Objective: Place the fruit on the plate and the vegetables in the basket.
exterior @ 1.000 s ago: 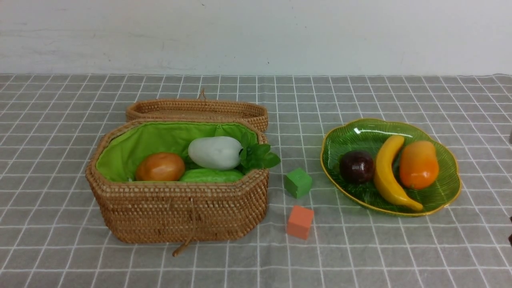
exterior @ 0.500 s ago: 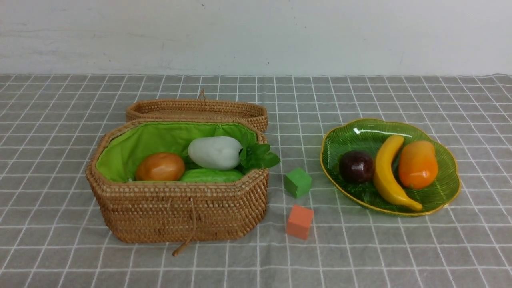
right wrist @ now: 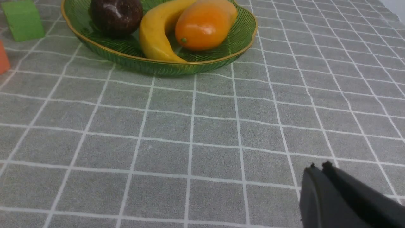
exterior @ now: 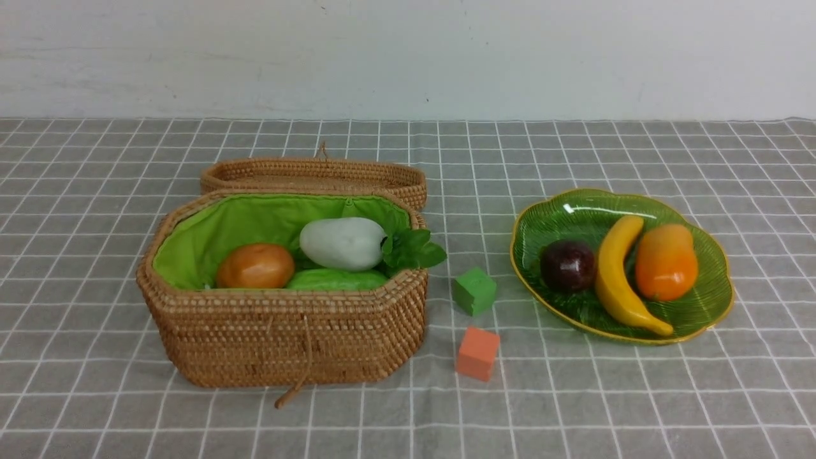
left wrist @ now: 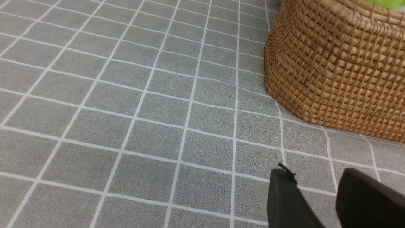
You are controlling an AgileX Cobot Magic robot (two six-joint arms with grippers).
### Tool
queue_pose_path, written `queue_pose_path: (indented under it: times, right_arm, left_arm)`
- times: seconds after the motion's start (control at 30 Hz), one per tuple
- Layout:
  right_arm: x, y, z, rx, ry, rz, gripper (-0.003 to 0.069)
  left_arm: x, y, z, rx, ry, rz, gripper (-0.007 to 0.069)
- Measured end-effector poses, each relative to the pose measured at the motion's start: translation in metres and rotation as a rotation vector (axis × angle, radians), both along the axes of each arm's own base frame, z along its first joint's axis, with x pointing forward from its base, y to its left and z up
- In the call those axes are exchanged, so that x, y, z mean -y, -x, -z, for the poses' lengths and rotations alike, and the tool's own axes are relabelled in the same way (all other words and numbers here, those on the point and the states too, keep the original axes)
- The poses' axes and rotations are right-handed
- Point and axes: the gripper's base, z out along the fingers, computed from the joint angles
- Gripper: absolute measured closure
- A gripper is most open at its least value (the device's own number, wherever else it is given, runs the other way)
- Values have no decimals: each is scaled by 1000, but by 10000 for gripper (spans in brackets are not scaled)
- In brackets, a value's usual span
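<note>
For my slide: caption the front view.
Three toy fruits on green glass plate; toy vegetables in woven rattan basket.

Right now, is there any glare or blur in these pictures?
Front view: white glare streak on the translucent green glass plate; everything sharp. Right wrist view: highlights on the glossy dark-purple mangosteen and orange mango. Left wrist view: woven rattan basket crisp.
</note>
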Motion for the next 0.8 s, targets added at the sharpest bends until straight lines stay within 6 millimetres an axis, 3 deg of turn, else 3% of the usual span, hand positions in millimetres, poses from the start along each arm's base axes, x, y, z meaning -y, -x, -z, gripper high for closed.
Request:
queue_pose_path:
  times: [0.8]
  right_arm:
    - [0, 0, 0, -3, 1, 0, 631]
  left_arm:
    - [0, 0, 0, 0, 0, 0, 386]
